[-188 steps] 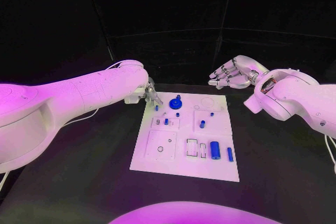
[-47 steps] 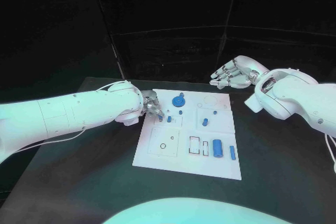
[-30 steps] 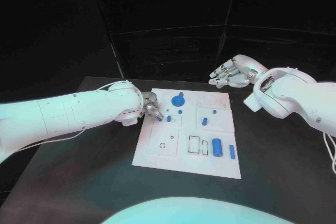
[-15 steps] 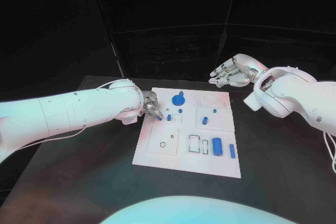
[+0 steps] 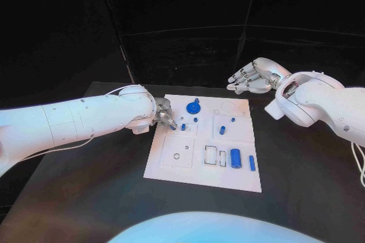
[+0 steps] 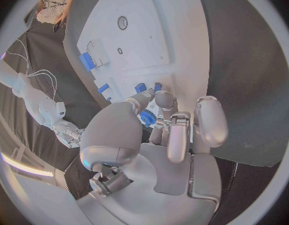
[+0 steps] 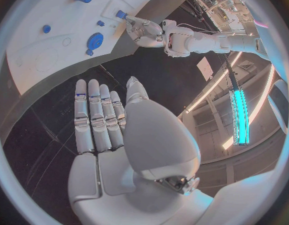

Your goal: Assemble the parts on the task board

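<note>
Left hand (image 5: pixel 164 118) has barely shifted over the last half second — its fingers hold station at the left edge of the task board (image 5: pixel 182 166), over the small peg (image 5: pixel 183 127) standing in its slot. Compared with several seconds ago, it has come across from the board's far-left corner to this slot.

Left wrist view: fingertips (image 6: pixel 162 98) are curled close round a small blue part (image 6: pixel 140 88) — whether it is actually pinched I cannot tell.

Right hand (image 5: pixel 251 78) hovers beyond the board's far-right corner, fingers straight and together, holding nothing.

Gear (image 5: pixel 193 108), large cylinder (image 5: pixel 236 158) and thin pin (image 5: pixel 251 163) sit untouched. Judgement: peg seating is in progress; most assembly remains.
</note>
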